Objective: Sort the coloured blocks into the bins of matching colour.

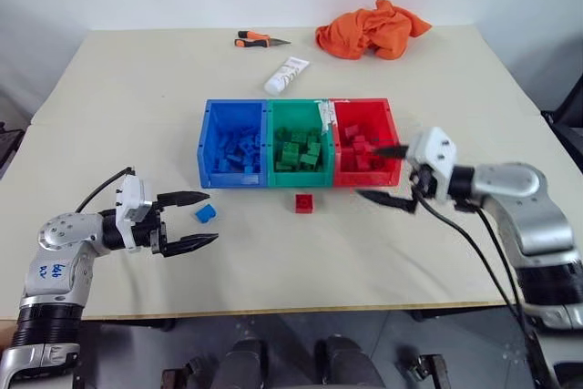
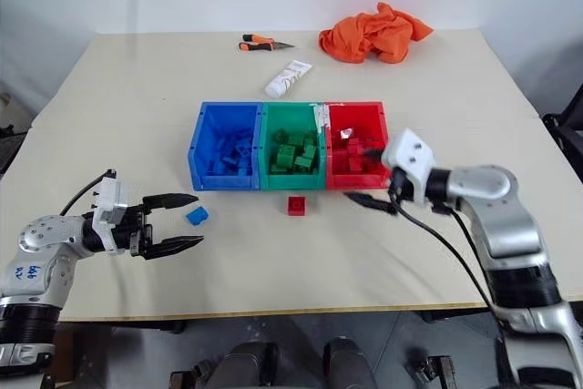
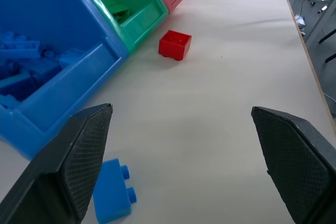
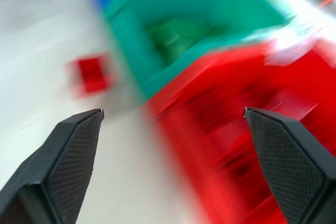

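Pincer (image 1: 386, 174) of right arm gapes, empty, beside red bin (image 1: 364, 123).

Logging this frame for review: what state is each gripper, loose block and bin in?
left gripper: open, empty, beside the blue block
right gripper: open, empty, at the red bin
blue block: loose on table
red block: loose on table
blue bin, green bin, red bin: holding blocks

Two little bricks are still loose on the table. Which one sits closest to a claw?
The blue brick, just past the open left gripper. The red brick lies alone in front of the green bin, well away from both claws.
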Controlling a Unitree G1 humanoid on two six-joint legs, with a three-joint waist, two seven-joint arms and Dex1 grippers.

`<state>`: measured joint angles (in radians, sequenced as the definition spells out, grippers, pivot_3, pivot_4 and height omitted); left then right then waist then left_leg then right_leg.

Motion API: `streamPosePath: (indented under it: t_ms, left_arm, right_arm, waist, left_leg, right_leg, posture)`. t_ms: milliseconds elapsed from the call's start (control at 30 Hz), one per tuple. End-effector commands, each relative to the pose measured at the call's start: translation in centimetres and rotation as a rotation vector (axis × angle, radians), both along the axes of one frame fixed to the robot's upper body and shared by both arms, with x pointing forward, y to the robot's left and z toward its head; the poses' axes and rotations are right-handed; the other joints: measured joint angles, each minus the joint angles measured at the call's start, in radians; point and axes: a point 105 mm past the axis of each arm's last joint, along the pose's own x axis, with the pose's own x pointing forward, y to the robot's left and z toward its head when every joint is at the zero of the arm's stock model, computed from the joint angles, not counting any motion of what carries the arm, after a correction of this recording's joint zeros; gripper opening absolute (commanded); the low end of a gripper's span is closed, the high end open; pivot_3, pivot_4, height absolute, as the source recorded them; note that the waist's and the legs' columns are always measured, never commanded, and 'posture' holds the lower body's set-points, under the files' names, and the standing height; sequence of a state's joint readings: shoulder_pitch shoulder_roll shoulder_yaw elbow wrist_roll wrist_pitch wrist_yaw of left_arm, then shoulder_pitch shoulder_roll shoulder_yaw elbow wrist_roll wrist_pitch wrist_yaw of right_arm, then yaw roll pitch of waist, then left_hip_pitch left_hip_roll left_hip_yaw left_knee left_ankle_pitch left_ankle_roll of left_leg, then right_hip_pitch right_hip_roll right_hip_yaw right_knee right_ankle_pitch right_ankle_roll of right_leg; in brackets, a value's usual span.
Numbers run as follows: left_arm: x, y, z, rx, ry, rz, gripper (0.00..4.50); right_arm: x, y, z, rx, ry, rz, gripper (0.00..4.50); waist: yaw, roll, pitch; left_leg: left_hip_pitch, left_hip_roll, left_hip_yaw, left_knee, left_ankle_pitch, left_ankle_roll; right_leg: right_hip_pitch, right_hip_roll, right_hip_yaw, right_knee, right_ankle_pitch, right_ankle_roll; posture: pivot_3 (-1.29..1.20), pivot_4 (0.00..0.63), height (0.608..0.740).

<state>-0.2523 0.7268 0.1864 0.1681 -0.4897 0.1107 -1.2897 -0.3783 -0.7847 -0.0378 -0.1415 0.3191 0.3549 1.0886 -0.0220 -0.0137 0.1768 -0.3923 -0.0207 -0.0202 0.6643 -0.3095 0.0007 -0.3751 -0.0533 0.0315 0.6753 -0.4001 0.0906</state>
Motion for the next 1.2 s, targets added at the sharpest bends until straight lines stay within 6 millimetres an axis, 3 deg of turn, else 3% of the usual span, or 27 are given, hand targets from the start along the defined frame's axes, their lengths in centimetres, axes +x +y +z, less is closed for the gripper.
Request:
streamPosePath:
  t_ms: [33,200,300,433,667,833,1200]
  left_arm:
    - [-0.1,0.3,0.9,0.004,-0.035,0.000,4.50]
    - [0.0,0.7,0.9,0.005,-0.028,0.014,4.50]
    - [0.1,0.8,0.9,0.006,-0.027,0.018,4.50]
    - [0.3,0.7,1.0,0.006,-0.031,0.018,4.50]
    - [0.0,0.4,1.2,0.003,-0.037,0.000,4.50]
    - [-0.5,0.4,1.3,0.002,-0.036,-0.013,4.50]
    - [-0.9,0.7,0.9,0.003,-0.038,0.015,4.50]
  right_arm:
    - [-3.0,-2.8,0.6,-0.041,0.014,-0.009,4.47]
    - [-6.1,-7.5,-1.2,-0.118,0.131,-0.118,4.47]
    - [-6.6,-8.3,-1.4,-0.135,0.148,-0.142,4.47]
    - [-6.0,-6.4,-1.1,-0.108,0.124,-0.104,4.47]
    - [-4.7,-0.6,-2.0,-0.005,0.116,0.023,4.47]
    - [-3.9,2.2,-2.3,0.039,0.110,0.074,4.47]
    - [0.0,8.6,-4.6,0.137,0.094,0.089,4.47]
  waist:
    - [0.001,0.000,0.000]
    - [-0.006,0.000,0.000]
    - [-0.011,0.000,0.000]
    - [-0.011,0.000,0.000]
    - [-0.005,0.000,0.000]
    - [-0.006,0.000,0.000]
    - [-0.009,-0.001,0.000]
  left_leg:
    - [0.000,0.000,0.000,0.000,0.000,0.000]
    - [0.002,0.000,0.000,0.000,0.000,0.000]
    - [0.003,0.001,0.001,0.000,0.000,0.000]
    - [0.004,0.002,0.002,0.000,0.000,0.000]
    - [0.003,0.002,0.002,0.000,0.000,0.000]
    - [0.003,0.001,0.001,0.000,0.000,0.000]
    - [0.002,0.001,0.001,0.000,0.001,-0.001]
  right_leg:
    - [0.000,0.000,0.000,-0.001,0.000,0.000]
    - [0.002,0.001,0.001,-0.001,0.000,0.000]
    - [0.003,0.002,0.001,0.000,0.000,0.000]
    - [0.003,0.003,0.002,0.001,0.000,0.000]
    - [0.002,0.002,0.002,0.000,0.000,0.000]
    - [0.001,0.001,0.001,0.000,0.000,0.000]
    - [-0.001,0.001,0.001,0.003,0.000,0.000]
  posture:
    - [0.00,0.150,0.740]
    - [0.00,0.150,0.740]
    - [0.00,0.150,0.740]
    - [0.00,0.150,0.740]
    - [0.00,0.150,0.740]
    - [0.00,0.150,0.740]
    - [0.00,0.150,0.740]
